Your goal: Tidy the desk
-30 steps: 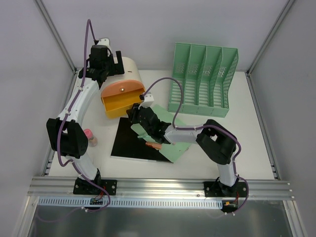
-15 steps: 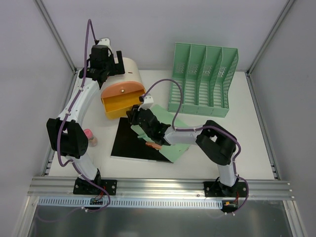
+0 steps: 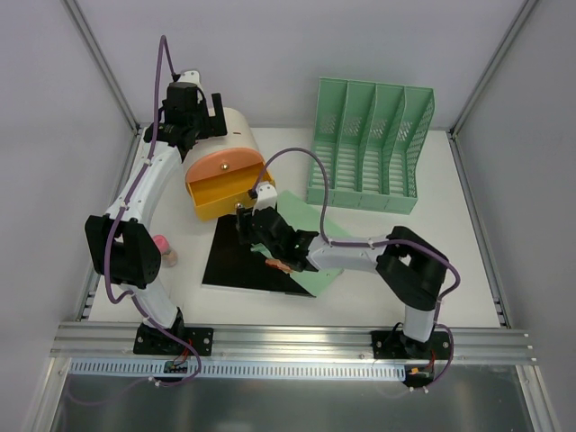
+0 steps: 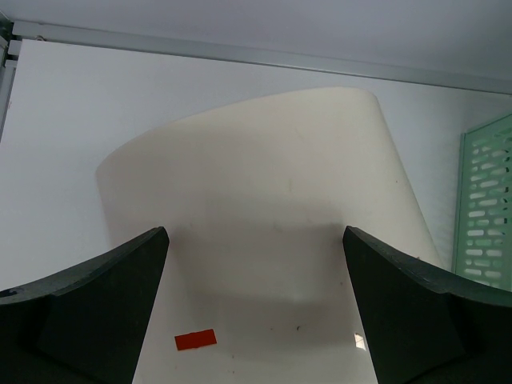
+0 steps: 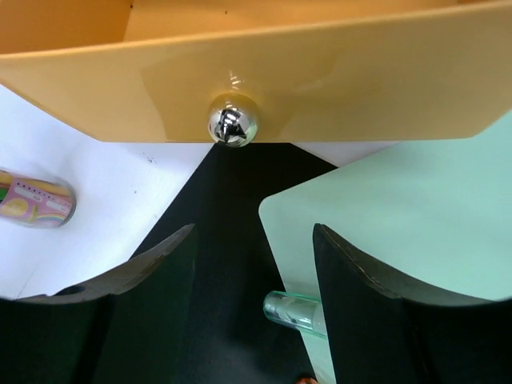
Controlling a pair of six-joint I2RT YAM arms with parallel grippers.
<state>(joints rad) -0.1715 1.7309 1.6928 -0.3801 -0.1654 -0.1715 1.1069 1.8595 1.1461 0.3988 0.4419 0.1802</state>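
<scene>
arms (image 3: 144, 180) outstretched, right end effector (image 5: 254, 240) agape at drawer knob (image 5: 233, 121), left end effector (image 4: 256, 240) agape

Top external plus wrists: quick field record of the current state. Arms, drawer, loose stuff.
left gripper: open, at back of cream housing
right gripper: open, facing knob, not touching
drawer: orange, pulled out
below right gripper: black sheet, green sheet, clear tube
desk, left side: pink cylinder, standing upright
rear right: green file rack

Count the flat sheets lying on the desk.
2. A black sheet lies front-centre on the desk; a mint-green sheet overlaps its right edge. Others could hide beneath.
</scene>
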